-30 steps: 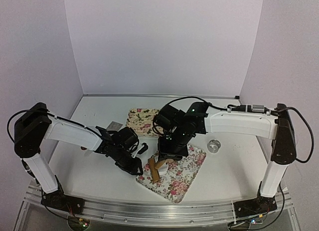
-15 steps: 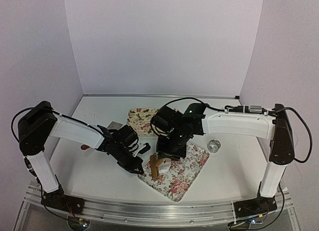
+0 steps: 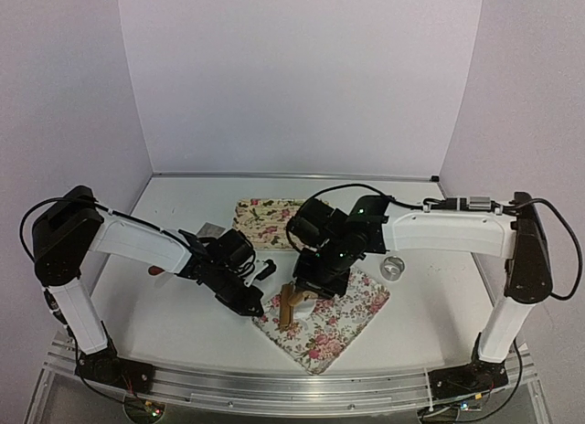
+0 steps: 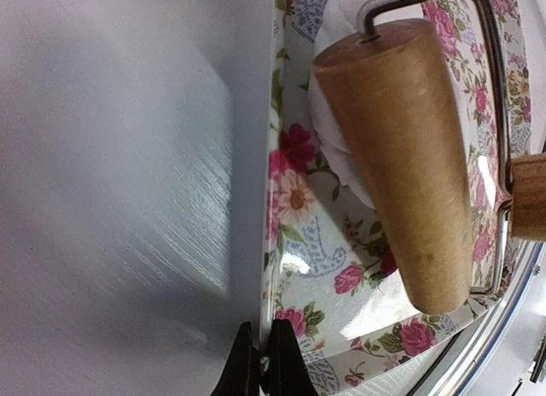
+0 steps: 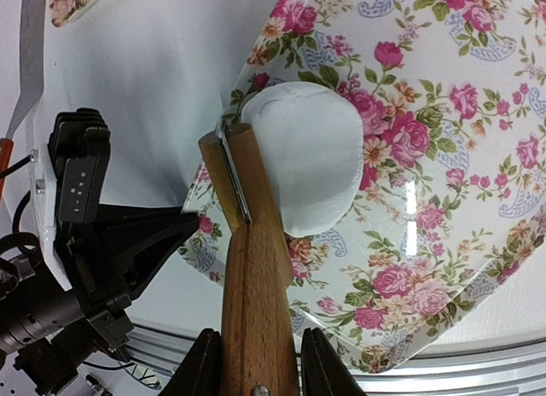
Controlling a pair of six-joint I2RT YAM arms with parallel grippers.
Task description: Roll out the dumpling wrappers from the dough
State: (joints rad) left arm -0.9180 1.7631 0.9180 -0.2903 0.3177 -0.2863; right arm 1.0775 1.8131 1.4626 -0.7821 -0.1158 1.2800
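Dough (image 5: 307,153) lies flattened, long axis along the roller handle (image 5: 252,276) clamped in right hand (image 5: 260,362); left hand (image 4: 260,366) pinches tray (image 4: 299,242) rim.

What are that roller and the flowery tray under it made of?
Roller: wood, going by its brown grain and matte finish. Tray: glossy with a printed flower pattern, perhaps glass, glazed ceramic or melamine; it throws bright reflections.
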